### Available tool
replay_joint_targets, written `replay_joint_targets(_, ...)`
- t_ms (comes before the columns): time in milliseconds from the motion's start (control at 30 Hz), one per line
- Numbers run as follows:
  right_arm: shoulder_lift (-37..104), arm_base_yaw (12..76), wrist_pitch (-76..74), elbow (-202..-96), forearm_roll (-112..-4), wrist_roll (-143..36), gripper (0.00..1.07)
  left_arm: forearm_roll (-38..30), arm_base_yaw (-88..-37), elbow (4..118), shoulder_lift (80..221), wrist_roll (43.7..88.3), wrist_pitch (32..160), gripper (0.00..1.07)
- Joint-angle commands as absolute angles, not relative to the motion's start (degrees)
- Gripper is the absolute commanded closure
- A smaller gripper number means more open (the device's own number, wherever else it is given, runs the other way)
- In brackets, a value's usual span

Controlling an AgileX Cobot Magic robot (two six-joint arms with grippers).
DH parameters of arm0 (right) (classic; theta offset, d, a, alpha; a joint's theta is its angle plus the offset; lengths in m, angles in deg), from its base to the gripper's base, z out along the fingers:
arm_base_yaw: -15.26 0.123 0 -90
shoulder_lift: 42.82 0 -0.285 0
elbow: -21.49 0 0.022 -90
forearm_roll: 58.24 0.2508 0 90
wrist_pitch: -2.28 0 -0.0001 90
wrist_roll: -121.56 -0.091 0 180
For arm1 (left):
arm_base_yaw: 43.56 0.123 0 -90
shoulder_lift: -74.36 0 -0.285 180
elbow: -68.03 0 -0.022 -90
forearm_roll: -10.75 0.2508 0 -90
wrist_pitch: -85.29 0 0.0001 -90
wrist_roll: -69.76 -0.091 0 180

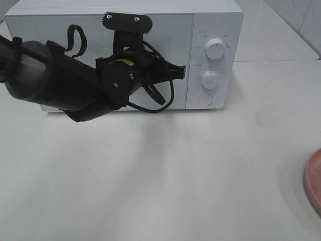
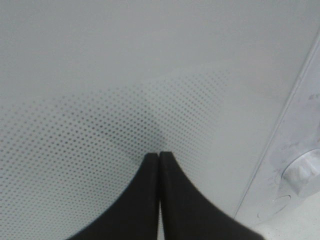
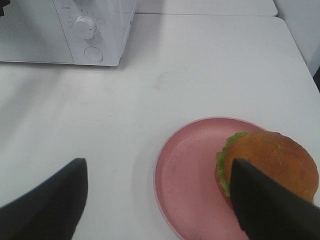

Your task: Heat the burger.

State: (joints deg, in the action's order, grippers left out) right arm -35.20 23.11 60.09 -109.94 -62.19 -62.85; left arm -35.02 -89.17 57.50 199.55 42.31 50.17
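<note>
The high view cuts the plate [image 1: 315,181] to a sliver, hiding the burger [image 3: 272,165] resting on it. Left gripper [image 2: 159,156] is closed against the microwave [image 1: 220,30] door; right gripper [image 3: 157,192] gapes, empty.

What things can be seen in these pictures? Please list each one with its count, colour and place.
microwave: one, white, at the back of the table, door closed
knobs: two, white, one above the other on the microwave's panel, right of the door
round button: one, white, below the lower knob
plate: one, pink, on the table to the right, away from the microwave
burger: one, golden-brown bun with green lettuce, on the plate, toward one side of it
table: one, white, under everything
left gripper: one, black, jaws shut, tips at the microwave door
right gripper: one, black, jaws open, above the plate, holding nothing
</note>
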Motion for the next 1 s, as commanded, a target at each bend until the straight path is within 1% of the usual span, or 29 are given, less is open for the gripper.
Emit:
replay_joint_targets(33,-36.9,22.6,59.4,-109.8,-62.0,-62.3,0.31,-35.9,-87.7,58.8,199.3,42.0,46.0,1.07)
replay_joint_targets(233,-36.9,22.6,59.4,-109.8,-62.0,-62.4,0.31,-35.8,-88.4,58.4,197.8,40.5,50.1,1.07)
replay_joint_targets(300,-36.9,22.6,59.4,-109.8,-62.0,-62.4,0.31,-35.9,-89.9,55.9,195.8,40.5,52.6,1.07)
replay_joint_targets(400,-36.9,22.6,59.4,-109.8,-62.0,-62.4,0.31,-35.9,-90.3,55.2,195.3,40.5,52.7,1.07)
replay_joint_targets(533,-36.9,22.6,59.4,-109.8,-62.0,-62.4,0.31,-35.9,-92.5,50.5,192.0,40.5,55.3,1.07)
replay_joint_targets(567,-36.9,22.6,59.4,-109.8,-62.0,-62.4,0.31,-35.9,-93.0,49.0,190.8,40.5,58.8,1.05)
replay_joint_targets(600,-36.9,22.6,59.4,-109.8,-62.0,-62.4,0.31,-35.9,-93.0,49.0,190.8,40.5,58.8,1.05)
replay_joint_targets(633,-36.9,22.6,59.4,-109.8,-62.0,-62.4,0.31,-35.9,-93.0,48.4,190.2,40.4,61.6,1.0)
replay_joint_targets(667,-36.9,22.6,59.4,-109.8,-62.0,-62.4,0.31,-35.9,-93.0,48.4,190.2,40.4,61.6,1.0)
replay_joint_targets(700,-36.9,22.6,59.4,-109.8,-62.0,-62.4,0.31,-35.9,-93.0,47.6,189.3,39.0,67.6,0.84)
replay_joint_targets(733,-36.9,22.6,59.4,-109.8,-62.0,-62.4,0.31,-35.9,-92.8,47.0,188.6,37.8,74.3,0.59)
replay_joint_targets(767,-36.9,22.6,59.4,-109.8,-62.0,-62.4,0.31,-35.9,-92.8,47.0,188.6,37.8,74.3,0.59)
replay_joint_targets(800,-36.9,22.6,59.4,-109.8,-62.0,-62.4,0.31,-35.9,-92.8,46.7,188.3,37.5,77.2,0.45)
replay_joint_targets(833,-36.9,22.6,59.4,-109.8,-62.0,-62.4,0.31,-35.9,-92.8,46.6,187.7,36.9,82.3,0.22)
replay_joint_targets(867,-36.9,22.6,59.4,-109.8,-62.0,-62.4,0.31,-35.9,-92.8,46.6,187.7,36.9,82.3,0.22)
replay_joint_targets(900,-36.9,22.6,59.4,-109.8,-62.0,-62.4,0.31,-35.9,-92.8,46.6,187.5,36.9,85.3,0.17)
replay_joint_targets(933,-36.9,22.6,59.4,-109.8,-62.0,-62.4,0.31,-35.9,-92.8,46.6,187.5,36.9,85.3,0.17)
replay_joint_targets(967,-36.9,22.6,59.4,-109.8,-62.0,-62.4,0.31,-35.3,-92.8,46.6,187.3,36.7,89.5,0.15)
replay_joint_targets(1000,-36.9,22.6,59.4,-109.8,-62.0,-62.4,0.31,-34.6,-92.8,46.6,187.3,36.7,91.8,0.15)
